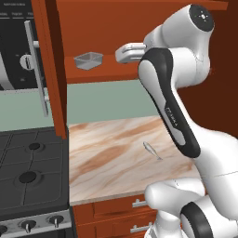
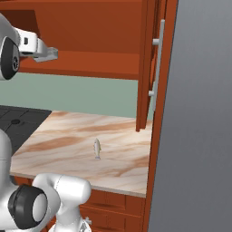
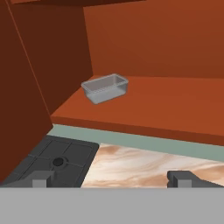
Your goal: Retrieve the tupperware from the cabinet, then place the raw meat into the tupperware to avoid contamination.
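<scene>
Tupperware (image 3: 105, 88) sits on the open cabinet's (image 1: 51, 69) shelf, so the empty hand (image 3: 113, 178) faces it with fingers spread wide, while the raw meat (image 1: 150, 149) waits on the counter (image 1: 107, 158).

White rounded arm (image 1: 186, 65), black joint bands, small grey lettering on link.
</scene>
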